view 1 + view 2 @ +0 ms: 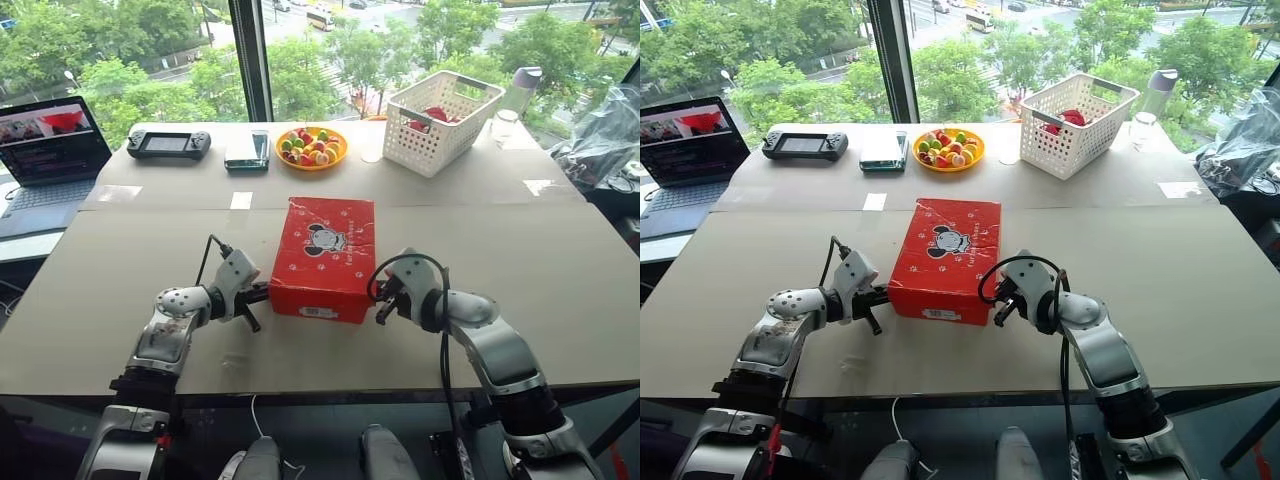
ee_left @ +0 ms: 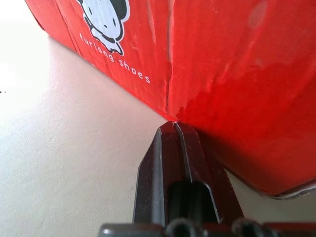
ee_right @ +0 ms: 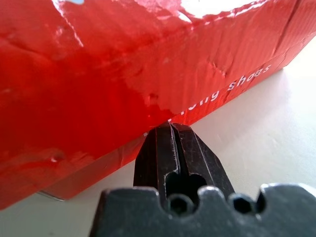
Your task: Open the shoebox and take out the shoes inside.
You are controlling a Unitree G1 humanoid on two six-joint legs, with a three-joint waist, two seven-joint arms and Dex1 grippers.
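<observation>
A beige table (image 1: 560,280) carries the shoebox (image 1: 325,255), basket (image 1: 440,120) and fruit plate (image 1: 311,147)

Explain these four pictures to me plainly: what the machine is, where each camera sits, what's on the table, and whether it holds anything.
This is a two-armed humanoid robot. The two wide pictures come from cameras in its head, looking down over its arms. The two close-ups come from cameras on its wrists.

On the table lies a closed red shoebox. Further back are a laptop, a handheld game console, a plate of sweets or fruit and a white basket.

The left gripper and right gripper are both shut, their tips against opposite sides of the box. Neither holds anything.
</observation>
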